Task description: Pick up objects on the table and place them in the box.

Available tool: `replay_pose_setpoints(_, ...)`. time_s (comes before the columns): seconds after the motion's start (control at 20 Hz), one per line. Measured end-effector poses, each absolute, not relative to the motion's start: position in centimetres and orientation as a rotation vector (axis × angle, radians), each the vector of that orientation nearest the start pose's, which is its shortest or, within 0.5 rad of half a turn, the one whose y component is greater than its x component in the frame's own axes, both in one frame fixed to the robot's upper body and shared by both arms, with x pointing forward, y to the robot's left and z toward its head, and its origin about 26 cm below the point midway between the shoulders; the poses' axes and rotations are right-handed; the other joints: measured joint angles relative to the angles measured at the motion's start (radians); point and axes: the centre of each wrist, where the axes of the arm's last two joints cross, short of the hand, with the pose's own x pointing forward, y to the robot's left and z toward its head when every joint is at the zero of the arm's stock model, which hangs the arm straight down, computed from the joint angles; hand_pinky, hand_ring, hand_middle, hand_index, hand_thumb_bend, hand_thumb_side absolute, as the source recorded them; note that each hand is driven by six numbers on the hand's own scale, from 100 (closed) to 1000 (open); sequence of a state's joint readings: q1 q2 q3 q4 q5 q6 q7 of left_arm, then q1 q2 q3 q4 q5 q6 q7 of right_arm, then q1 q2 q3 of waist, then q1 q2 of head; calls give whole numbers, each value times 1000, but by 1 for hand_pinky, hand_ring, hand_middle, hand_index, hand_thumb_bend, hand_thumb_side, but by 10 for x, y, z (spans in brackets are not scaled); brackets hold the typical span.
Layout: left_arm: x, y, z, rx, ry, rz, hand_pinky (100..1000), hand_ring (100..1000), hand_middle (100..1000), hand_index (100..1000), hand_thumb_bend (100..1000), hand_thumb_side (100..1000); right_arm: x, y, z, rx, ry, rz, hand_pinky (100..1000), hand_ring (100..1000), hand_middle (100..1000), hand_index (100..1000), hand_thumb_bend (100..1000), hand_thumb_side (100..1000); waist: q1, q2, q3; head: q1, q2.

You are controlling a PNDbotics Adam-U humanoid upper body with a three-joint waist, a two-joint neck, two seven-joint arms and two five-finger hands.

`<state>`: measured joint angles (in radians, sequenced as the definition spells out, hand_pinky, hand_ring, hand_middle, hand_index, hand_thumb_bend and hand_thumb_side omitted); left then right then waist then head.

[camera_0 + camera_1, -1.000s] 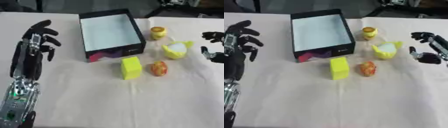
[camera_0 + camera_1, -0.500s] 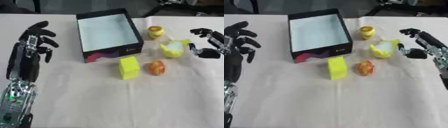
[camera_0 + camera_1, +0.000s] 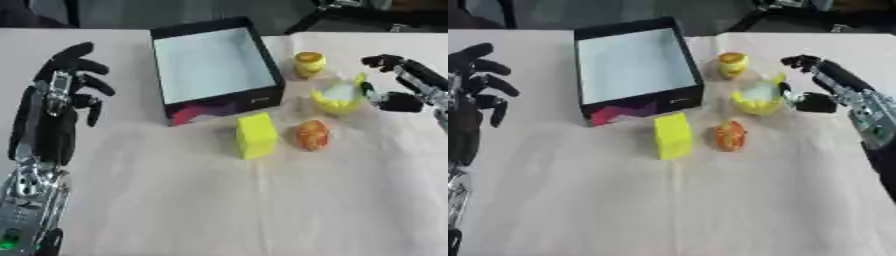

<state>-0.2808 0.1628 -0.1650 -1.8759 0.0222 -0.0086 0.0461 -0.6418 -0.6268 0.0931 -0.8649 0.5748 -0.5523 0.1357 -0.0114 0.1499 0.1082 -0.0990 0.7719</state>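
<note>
A black box (image 3: 215,65) with a pale inside stands open at the table's back middle. To its right lie a small yellow-orange piece (image 3: 308,62) and a yellow cup-like thing (image 3: 759,98). In front of the box lie a yellow block (image 3: 256,135) and an orange-red fruit-like thing (image 3: 312,134). My right hand (image 3: 826,90) hangs open just right of the yellow cup-like thing, thumb and fingers spread toward it, holding nothing. At the left side my left hand (image 3: 66,90) rests open, fingers up, far from the objects.
A cream cloth (image 3: 219,200) covers the table, with bare room in front. Dark furniture legs (image 3: 350,15) stand beyond the far edge.
My right hand has come in from the right edge toward the yellow cup-like thing and now sits right beside it. The yellow cup-like thing has shifted a little left; my left hand and the other objects stay put.
</note>
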Motion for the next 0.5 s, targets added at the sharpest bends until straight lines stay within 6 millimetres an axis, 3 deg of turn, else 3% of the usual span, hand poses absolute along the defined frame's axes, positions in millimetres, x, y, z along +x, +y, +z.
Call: replay_pose_setpoints(0.5,310,195,147,-108,-2133,-286,100,470,559,816,100,827,418,-403,92,-594,-1583,1371,869,898,872,955,100,895,0,0,2,1,0)
